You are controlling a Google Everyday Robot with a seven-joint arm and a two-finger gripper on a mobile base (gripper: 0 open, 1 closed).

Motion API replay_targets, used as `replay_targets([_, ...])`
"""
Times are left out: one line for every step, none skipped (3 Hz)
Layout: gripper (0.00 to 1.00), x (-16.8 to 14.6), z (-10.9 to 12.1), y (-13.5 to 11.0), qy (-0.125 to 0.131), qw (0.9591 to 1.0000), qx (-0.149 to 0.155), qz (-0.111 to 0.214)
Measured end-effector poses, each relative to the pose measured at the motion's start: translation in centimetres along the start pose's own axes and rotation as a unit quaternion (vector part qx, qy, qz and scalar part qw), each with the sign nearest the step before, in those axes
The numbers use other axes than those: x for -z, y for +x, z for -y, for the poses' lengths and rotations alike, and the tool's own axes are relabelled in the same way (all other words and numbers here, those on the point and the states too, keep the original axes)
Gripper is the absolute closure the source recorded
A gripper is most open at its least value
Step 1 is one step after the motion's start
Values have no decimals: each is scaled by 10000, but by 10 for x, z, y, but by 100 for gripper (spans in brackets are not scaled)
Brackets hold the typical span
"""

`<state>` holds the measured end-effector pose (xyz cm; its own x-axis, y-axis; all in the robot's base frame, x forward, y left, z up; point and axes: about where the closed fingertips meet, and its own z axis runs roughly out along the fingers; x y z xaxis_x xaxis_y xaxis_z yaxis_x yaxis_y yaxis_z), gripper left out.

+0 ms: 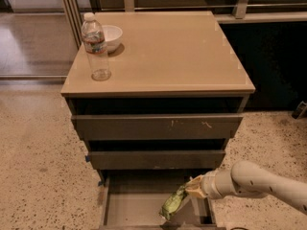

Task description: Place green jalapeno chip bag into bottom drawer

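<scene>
The green jalapeno chip bag (173, 202) hangs tilted from my gripper (192, 188), which is shut on its upper end. The bag's lower end is down inside the open bottom drawer (129, 209), near its middle and close to the flat grey-brown floor. I cannot tell if the bag touches the floor. My arm (259, 183) reaches in from the right, low beside the cabinet. The scratched-front drawer (158, 126) and the plain-front middle drawer (156, 159) stand slightly pulled out above.
A clear water bottle (95, 46) and a white bowl (109, 36) stand on the cabinet top (163, 51) at the left. Speckled floor (38, 166) lies on both sides. A dark wall panel (273, 61) stands to the right.
</scene>
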<state>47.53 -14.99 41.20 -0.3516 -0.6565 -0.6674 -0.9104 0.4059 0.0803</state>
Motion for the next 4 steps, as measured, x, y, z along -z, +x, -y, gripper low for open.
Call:
replay_targets([100,-39,17,28,118,9998,34,142])
replay_targets([100,-68,30,41,130,9993,45,346])
replay_targets([100,-98,41,47,17,9981,105,607])
replay_targets([100,-119,50,52,-69,9967,143,795])
